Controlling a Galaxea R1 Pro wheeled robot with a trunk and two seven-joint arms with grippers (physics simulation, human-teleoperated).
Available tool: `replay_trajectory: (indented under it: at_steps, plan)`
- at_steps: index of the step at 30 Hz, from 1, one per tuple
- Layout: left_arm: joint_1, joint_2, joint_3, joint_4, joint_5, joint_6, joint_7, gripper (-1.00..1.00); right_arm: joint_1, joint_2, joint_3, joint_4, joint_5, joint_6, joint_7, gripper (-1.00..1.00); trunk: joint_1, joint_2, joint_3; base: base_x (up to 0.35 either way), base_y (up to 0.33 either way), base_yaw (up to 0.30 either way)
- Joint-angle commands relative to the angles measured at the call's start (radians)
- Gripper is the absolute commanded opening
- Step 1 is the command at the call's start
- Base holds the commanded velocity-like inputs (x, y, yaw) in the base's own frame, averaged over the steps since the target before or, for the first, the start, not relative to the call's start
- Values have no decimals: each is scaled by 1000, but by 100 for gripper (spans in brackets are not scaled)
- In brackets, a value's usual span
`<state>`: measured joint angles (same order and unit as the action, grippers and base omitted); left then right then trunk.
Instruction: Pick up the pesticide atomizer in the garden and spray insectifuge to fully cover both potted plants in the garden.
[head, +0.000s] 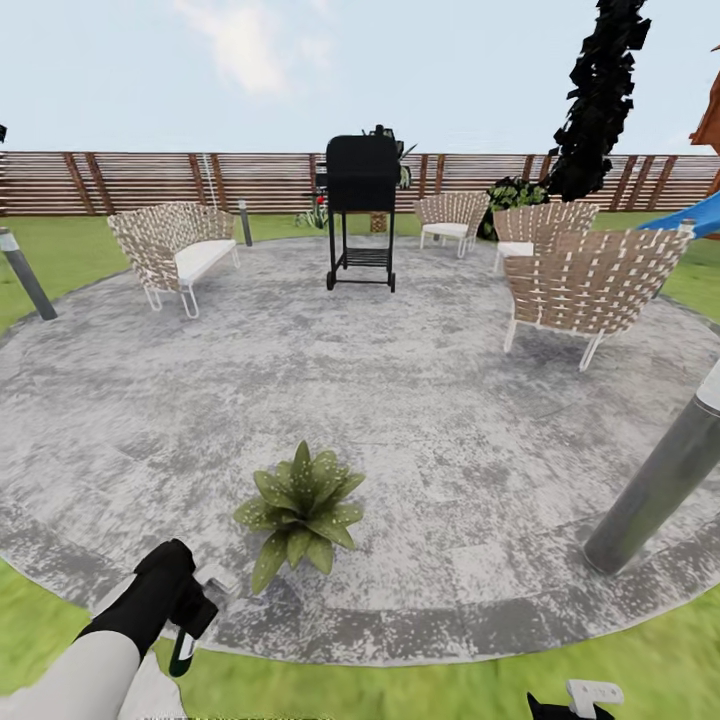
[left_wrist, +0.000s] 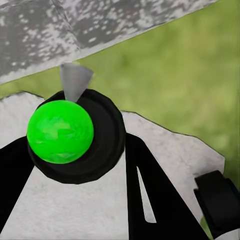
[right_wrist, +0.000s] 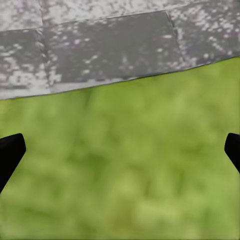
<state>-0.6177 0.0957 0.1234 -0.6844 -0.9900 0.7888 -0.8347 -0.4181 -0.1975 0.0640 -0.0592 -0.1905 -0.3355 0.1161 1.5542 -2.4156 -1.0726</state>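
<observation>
Your left hand (head: 190, 605) sits at the lower left of the head frame, clamped on the atomizer (head: 183, 652), whose dark green body hangs below the black fingers while its whitish top juts to the right of them. In the left wrist frame the bottle (left_wrist: 61, 131) shows end-on as a bright green round face inside a black ring, left of centre, with a grey cone at its upper edge. Beyond it lie grass and the patio edge at the top of that frame. Just up and right of the hand in the head frame, a potted plant (head: 300, 508) stands on the patio (head: 420, 420), near the paving's front edge, its speckled leaves spread in a low rosette; hand and plant are apart. Your right hand (head: 575, 703) barely enters at the bottom edge, right of centre; in the right wrist frame its two black fingers (right_wrist: 10, 155) sit at opposite sides, spread wide with nothing between them, over lawn (right_wrist: 125, 175) with paving along the top. A grey lamp post (head: 660, 480) leans in at the right edge of the head frame. Farther back, woven chairs (head: 590, 285) ring a black grill (head: 362, 205) at top centre, with the fence (head: 150, 180) behind.
</observation>
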Motion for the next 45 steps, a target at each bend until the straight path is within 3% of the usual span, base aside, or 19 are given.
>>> replay_trajectory:
  at_steps: [1,16,20,25,26,28,30,32,37,42,45]
  plan:
    - [-1,-2,3,-1,-10,1,-9,-100,-1,0,7,1,-10,-3,5,100,0,0,-2,0,0,202]
    - [0,-9,8,-2,-8,1,-9,-100,-1,-2,7,2,-10,-3,5,100,0,0,-4,-69,-35,53]
    - [-9,-13,-1,-4,34,5,-16,-100,-1,-2,6,2,-10,-3,5,100,0,0,-4,-4,-2,0]
    - [-60,-11,-22,-3,36,49,-48,-100,-1,-3,5,2,-10,-3,5,100,0,0,-4,0,0,0]
    - [-86,-8,-42,0,30,84,-86,-100,-1,-3,5,2,-10,-3,5,100,0,0,-4,0,0,0]
    - [-137,-11,-143,-2,-5,153,-188,-100,-1,-3,6,2,-10,-3,5,100,0,0,-4,0,0,0]
    - [-176,-13,-222,-3,-28,193,-248,-100,-1,-2,6,2,-10,-2,5,100,0,0,-4,0,0,0]
    - [-214,-14,-256,-2,-35,211,-285,-100,-1,-1,7,2,-10,-2,5,100,0,0,-4,0,0,0]
    - [-293,-14,-273,14,-53,220,-303,-100,-1,-1,7,2,-10,-2,5,100,0,0,-4,0,0,0]
    - [-406,-23,-274,142,-81,221,-308,-100,-1,-2,7,2,-10,-2,5,100,0,0,-4,0,0,0]
    - [-434,-39,-277,168,-84,219,-329,-100,-1,-2,7,2,-10,-2,5,100,0,0,-4,0,0,0]
